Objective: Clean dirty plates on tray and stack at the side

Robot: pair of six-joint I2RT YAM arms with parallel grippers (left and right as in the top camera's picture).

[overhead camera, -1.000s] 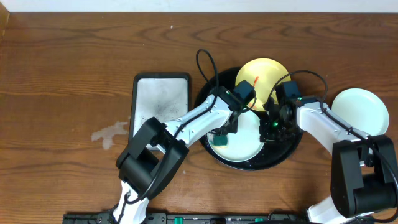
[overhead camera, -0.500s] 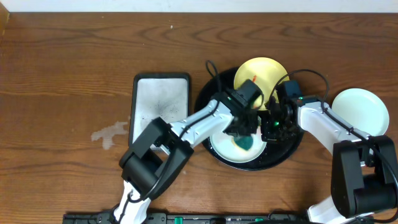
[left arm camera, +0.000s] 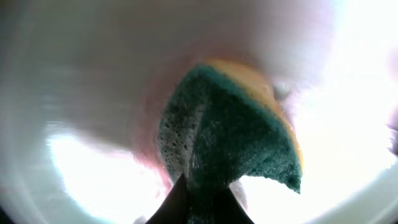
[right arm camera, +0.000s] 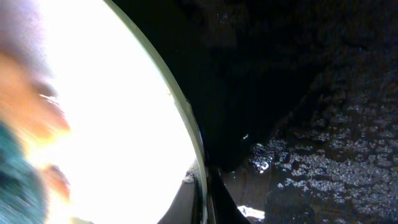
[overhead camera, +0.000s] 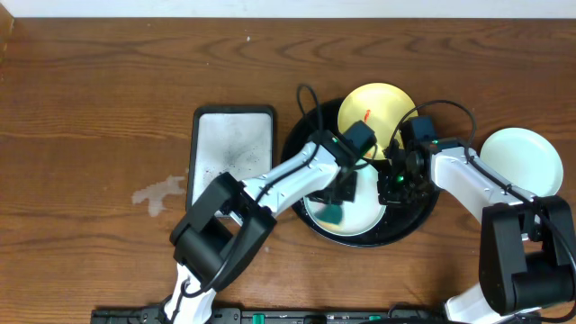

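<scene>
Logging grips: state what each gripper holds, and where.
Left gripper pinches the green sponge by one end; right gripper clamps the mint plate at its rim.

The worktop [overhead camera: 90,99] is brown wood with visible grain and a dull sheen. The tray [right arm camera: 336,112] is black, its floor pebbled and wet (beads of water glint on it). The plate [left arm camera: 87,81] under the sponge [left arm camera: 230,137] looks smooth and glossy. The sponge has a coarse green scouring face over yellow foam.
</scene>
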